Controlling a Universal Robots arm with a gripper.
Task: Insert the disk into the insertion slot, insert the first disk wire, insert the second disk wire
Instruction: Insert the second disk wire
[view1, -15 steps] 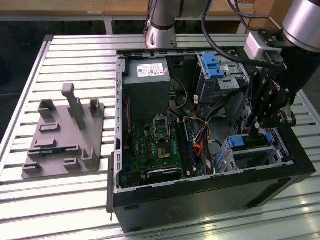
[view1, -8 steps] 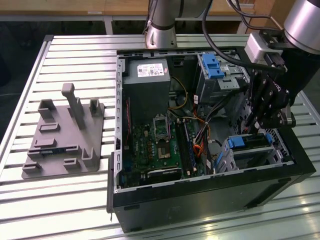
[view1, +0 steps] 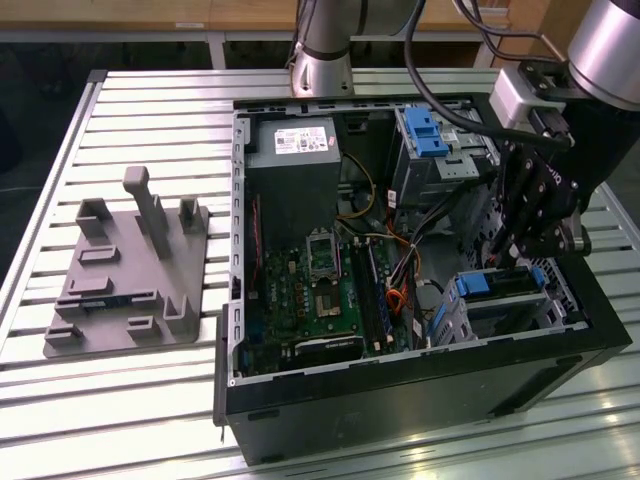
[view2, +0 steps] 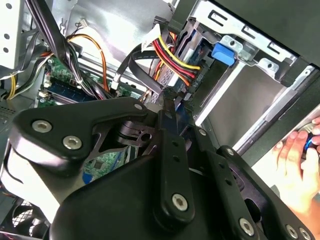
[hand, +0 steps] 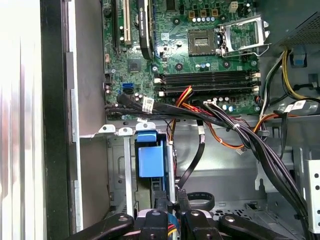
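The disk (view1: 500, 284) lies inside the insertion slot (view1: 515, 312), a grey metal cage at the case's corner on the exterior view's right. Its blue carrier (hand: 150, 160) shows in the first wrist view. My gripper (view1: 512, 258) hangs just over the disk's end. In the first wrist view the gripper (hand: 171, 201) has its two fingertips close together. A black flat disk wire (hand: 192, 160) runs down to them and ends between them. The second wrist view has that black wire (view2: 142, 67) looping to the fingertip (view2: 168, 100), beside a red, yellow and black wire bundle (view2: 172, 57).
The open computer case (view1: 400, 400) lies on a slatted metal table. Inside are a motherboard (view1: 310, 290), a power supply (view1: 295, 170) and a taller bay with a blue latch (view1: 425, 130). A grey fixture (view1: 130, 270) stands on the exterior view's left. A person's hand (view2: 295, 160) is beside the case.
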